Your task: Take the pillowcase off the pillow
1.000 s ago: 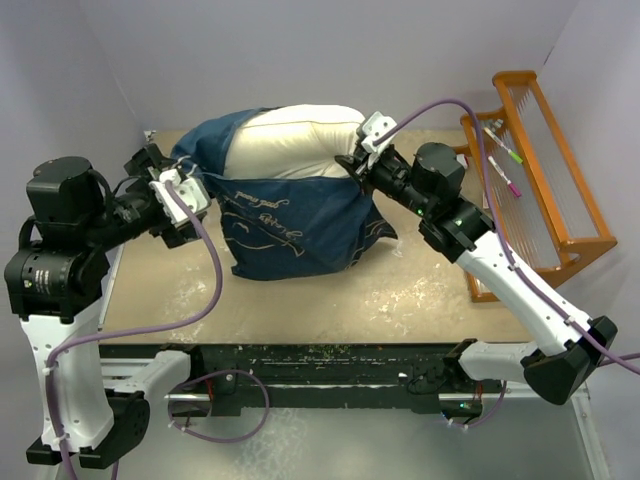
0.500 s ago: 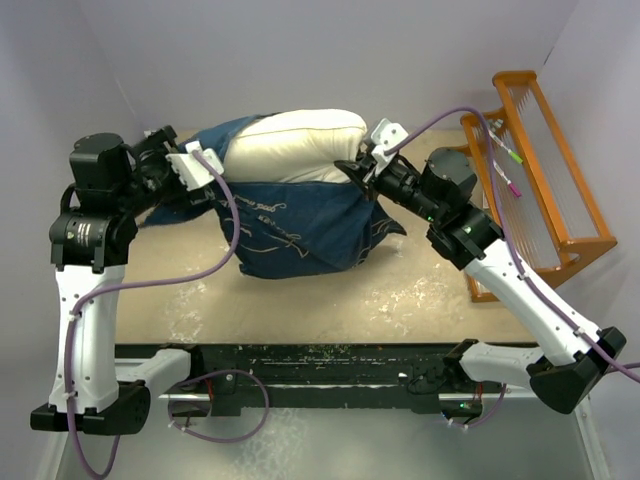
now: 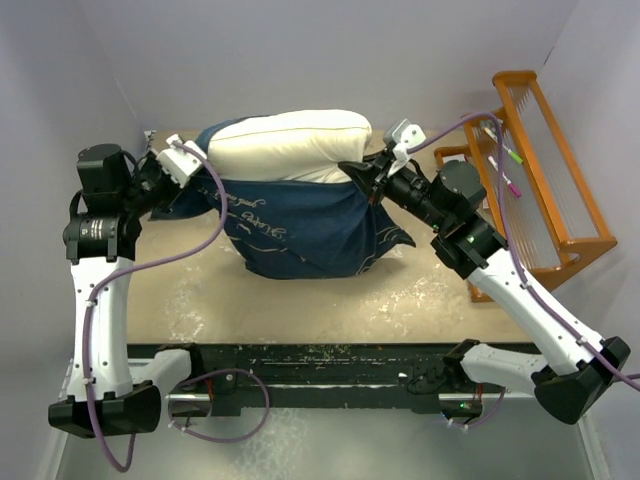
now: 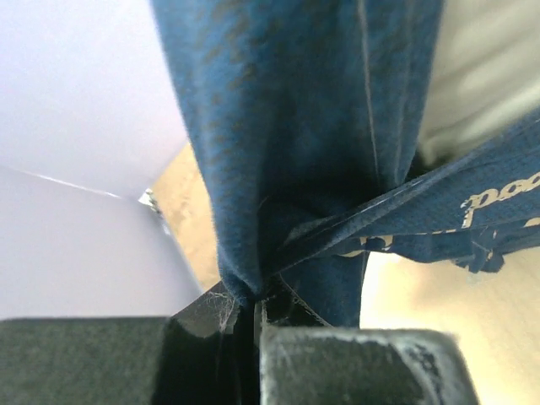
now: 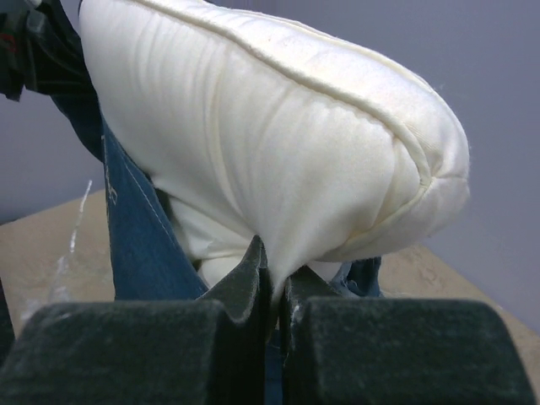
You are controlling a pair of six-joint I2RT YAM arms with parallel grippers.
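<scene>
Currently the pillow (image 3: 290, 145) is seen half out, with the pillowcase (image 3: 300, 225) draped slack from its near side. The left gripper (image 4: 257, 304) is clamped on bunched navy cloth at the pillow's left end. The right gripper (image 5: 274, 283) is pinched shut on the pillow's right edge. Both items are judged light and soft. The limp cloth may snag, so it is best gripped at the hem and the pillow at its seam.

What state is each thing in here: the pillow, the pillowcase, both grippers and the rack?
pillow: partly out, top bare, the rest inside the pillowcase.
pillowcase: partly off, draped below the pillow, bunched at its left end.
left gripper: shut on the pillowcase.
right gripper: shut on the pillow's end.
orange rack: standing at right, pens on it.
</scene>
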